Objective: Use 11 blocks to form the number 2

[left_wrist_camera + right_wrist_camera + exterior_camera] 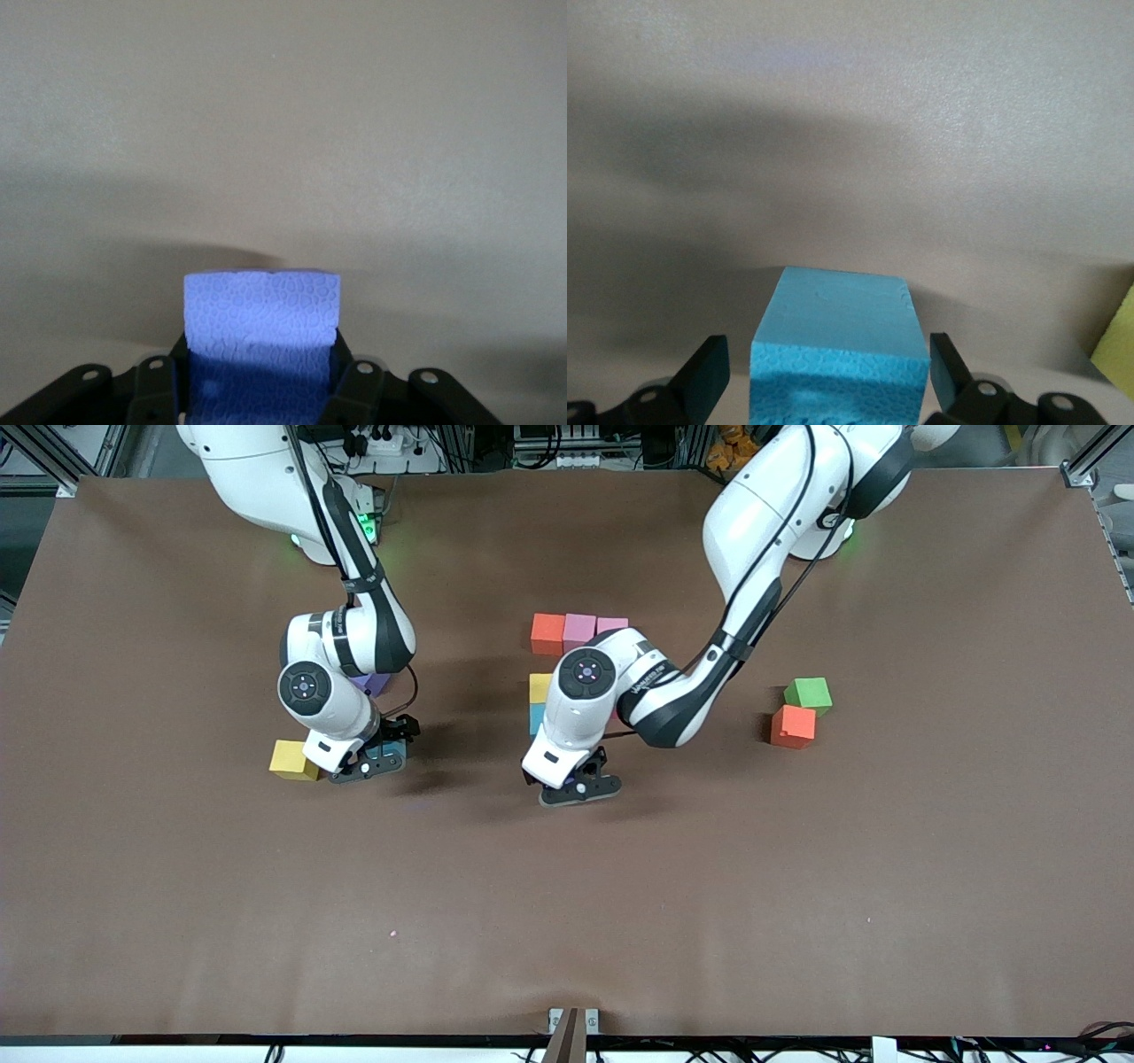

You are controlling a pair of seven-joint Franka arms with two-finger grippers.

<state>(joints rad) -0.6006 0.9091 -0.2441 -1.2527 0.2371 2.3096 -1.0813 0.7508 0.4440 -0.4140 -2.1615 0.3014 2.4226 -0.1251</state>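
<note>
Table (567, 921): brown surface that carries all the cubes; both arm bases stand along its edge farthest from the front camera.
Yellow cube (292, 760): on the table at the right arm's end, just beside the right gripper; a strip of it shows at the edge of the right wrist view.
Right gripper (376, 760): low over the table, fingers (709, 376) spread wide on either side of a turquoise blue cube (840, 350), with a gap showing on each side; the cube rests on the table, not clamped.
Purple cube (374, 683): on the table, mostly hidden under the right arm's wrist.
Partial number 2 (567, 655): near the table's middle. A row of a red cube (547, 633) and two pink cubes (580, 631) lies farthest from the front camera; nearer, a second yellow cube (539, 688) and a blue cube (536, 717) form a column. The left arm covers the rest.
Left gripper (580, 784): low over bare table, nearer the front camera than the partial digit, closed on a violet-blue cube (261, 323) that juts out between its fingers (359, 390).
Green cube (809, 694): toward the left arm's end, touching an orange-red cube (793, 726) that lies nearer the front camera.
</note>
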